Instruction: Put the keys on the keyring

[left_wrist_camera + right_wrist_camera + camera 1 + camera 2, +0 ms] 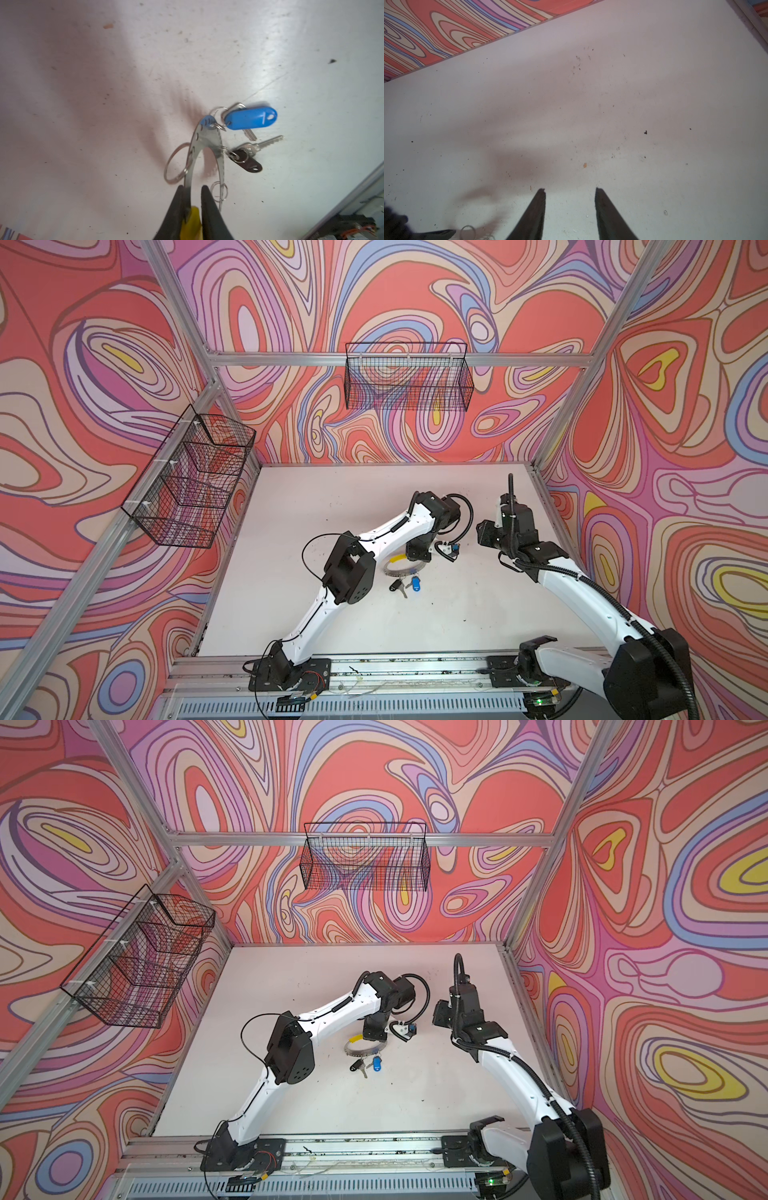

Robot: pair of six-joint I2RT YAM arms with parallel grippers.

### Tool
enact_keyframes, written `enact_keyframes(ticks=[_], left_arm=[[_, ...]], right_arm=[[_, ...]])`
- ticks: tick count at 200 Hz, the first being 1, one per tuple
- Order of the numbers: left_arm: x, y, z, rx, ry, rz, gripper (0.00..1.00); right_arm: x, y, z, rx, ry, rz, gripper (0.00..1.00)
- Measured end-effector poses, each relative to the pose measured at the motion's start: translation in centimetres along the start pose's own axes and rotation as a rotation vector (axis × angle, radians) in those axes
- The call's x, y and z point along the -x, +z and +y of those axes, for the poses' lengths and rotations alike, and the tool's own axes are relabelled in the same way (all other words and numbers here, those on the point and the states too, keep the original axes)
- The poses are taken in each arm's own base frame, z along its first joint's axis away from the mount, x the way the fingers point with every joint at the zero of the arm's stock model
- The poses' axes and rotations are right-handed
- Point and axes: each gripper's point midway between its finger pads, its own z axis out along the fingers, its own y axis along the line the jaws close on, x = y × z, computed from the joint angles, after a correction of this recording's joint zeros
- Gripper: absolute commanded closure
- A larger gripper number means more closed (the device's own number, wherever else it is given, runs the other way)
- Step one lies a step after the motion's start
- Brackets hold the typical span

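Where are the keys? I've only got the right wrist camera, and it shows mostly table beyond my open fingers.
Observer: In a top view, the blue-tagged key and the black-tagged key lie side by side on the table, on the keyring's near side, toward the arm bases.
Operator: Are they hooked onto it?
Observer: In the left wrist view, small wire loops appear to link both keys to the keyring's rim.
Operator: Is anything holding the ring?
Observer: The left gripper straddles its yellow sleeve. I can't tell whether it is clamping.
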Motion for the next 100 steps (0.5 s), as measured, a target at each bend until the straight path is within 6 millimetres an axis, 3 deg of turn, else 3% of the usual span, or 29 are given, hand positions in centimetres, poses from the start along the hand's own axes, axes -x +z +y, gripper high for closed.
enact_keyframes(ticks=[16, 21, 25, 71, 100], left_arm=[[0.4, 0.1, 1.5, 0.052, -0.005, -0.019, 0.77], [0.5, 0.1, 1.9, 0.066, -0.006, -0.027, 0.61], [0.5, 0.1, 2.1, 0.073, -0.007, -0.031, 0.58], [1.1, -0.1, 4.1, 0.126, -0.011, -0.082, 0.57], [1.8, -0.5, 5.8, 0.145, -0.073, -0.186, 0.5]], right_arm=[[0.1, -0.1, 0.1, 0.004, -0.001, -0.002, 0.56], [0.1, -0.1, 0.1, 0.006, -0.001, -0.001, 0.55], [0.1, -0.1, 0.2, 0.007, -0.002, 0.0, 0.54], [0.7, -0.4, 0.6, 0.025, -0.001, -0.009, 0.53], [2.2, -1.1, 1.4, 0.041, -0.001, -0.033, 0.51]])
